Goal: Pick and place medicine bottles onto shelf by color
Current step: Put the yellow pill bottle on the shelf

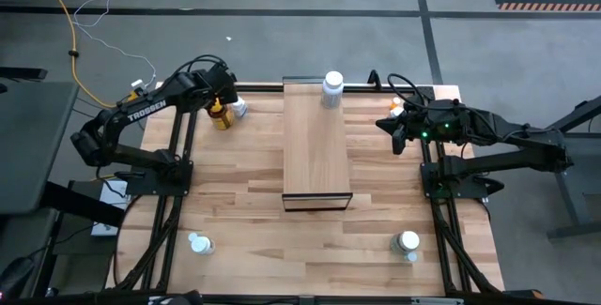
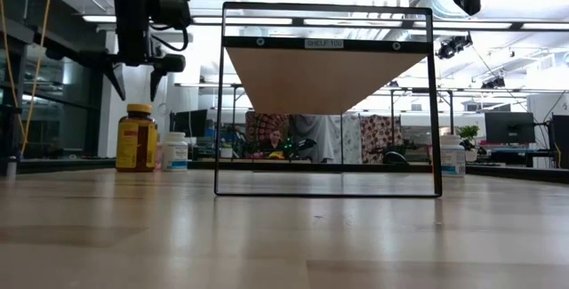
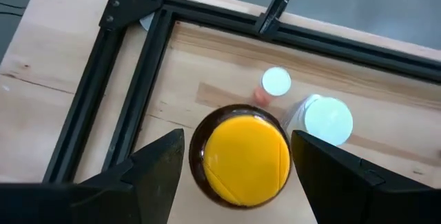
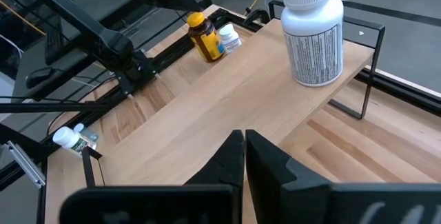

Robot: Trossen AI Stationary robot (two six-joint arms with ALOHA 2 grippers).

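Note:
An amber bottle with a yellow cap (image 1: 221, 115) stands upright on the table at the far left, also in the low view (image 2: 136, 138). My left gripper (image 3: 238, 162) is open just above it, one finger on either side of the cap (image 3: 247, 156), clear of it in the low view (image 2: 135, 80). A white bottle (image 3: 327, 120) and a tiny orange one (image 3: 275, 83) stand beside it. A larger white bottle (image 1: 332, 87) stands on the far end of the raised wooden shelf (image 1: 317, 145). My right gripper (image 1: 387, 127) is shut and empty, right of the shelf, high above the table.
A small white-capped bottle (image 1: 200, 244) stands at the near left and another white bottle (image 1: 408, 242) at the near right. A small bottle (image 1: 396, 108) stands at the far right. Black frame rails (image 1: 178, 155) run along both table sides. The shelf stands on a black wire frame (image 2: 218, 102).

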